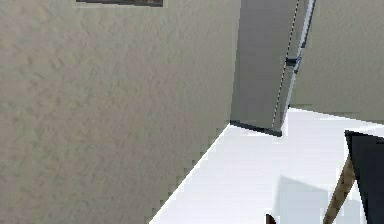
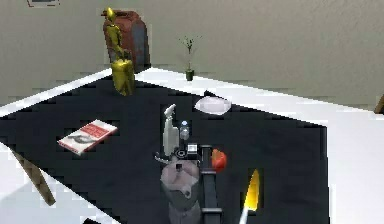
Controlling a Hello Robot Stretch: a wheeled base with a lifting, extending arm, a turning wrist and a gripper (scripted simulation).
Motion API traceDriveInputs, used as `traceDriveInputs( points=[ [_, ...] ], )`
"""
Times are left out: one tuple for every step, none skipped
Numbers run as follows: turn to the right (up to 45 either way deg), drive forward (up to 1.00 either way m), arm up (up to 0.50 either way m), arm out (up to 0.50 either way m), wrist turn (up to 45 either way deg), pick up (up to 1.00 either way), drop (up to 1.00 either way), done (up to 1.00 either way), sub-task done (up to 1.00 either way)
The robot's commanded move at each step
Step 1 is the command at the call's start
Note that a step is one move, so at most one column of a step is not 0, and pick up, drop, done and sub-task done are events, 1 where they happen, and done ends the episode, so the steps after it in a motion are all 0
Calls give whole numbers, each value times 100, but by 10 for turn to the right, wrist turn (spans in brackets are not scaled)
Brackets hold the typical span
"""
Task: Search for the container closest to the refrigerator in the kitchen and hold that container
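Arm side view: black worktop (image 2: 290, 140). The arm (image 2: 209, 190) rises from the bottom edge over it. Jaws sit left of the two white marker squares, with thin fingers (image 2: 169, 122) pointing up the picture. Jaw state: can't tell. Whether they hold anything: can't tell either, since things stand right at them.

Container candidate: 1 small pale bottle (image 2: 184, 130), mid-worktop, just right of the fingers. Touching or not, can't tell. Long axis vertical, neck up. Also 1 grey rounded body (image 2: 179, 192), upright, just left of the arm at the near edge. Vessel or robot part, can't tell.

Counts on the worktop:
- 1 red-and-white book (image 2: 88, 136), flat, left side
- 1 white plate (image 2: 212, 104), farther out
- 1 red round thing (image 2: 218, 158), just right of the arm's end
- 1 yellow long thing (image 2: 252, 192), long axis running near-to-far
- 1 gold statue (image 2: 118, 55), upright at the far left corner

Past the far edge: 1 potted plant (image 2: 188, 62).

Forward view: 1 grey refrigerator (image 1: 262, 70), upright at the wall corner, upper right. The worktop's corner and 1 wooden leg (image 1: 343, 190) sit at the right edge, well apart from the refrigerator.
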Motion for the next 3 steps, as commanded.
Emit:
traceDriveInputs(
  points=[
    [0,0,0,0,0,100,0,0,0],
    [0,0,10,0,0,0,0,0,0],
    [0,0,0,0,0,0,0,100,0]
  ],
)
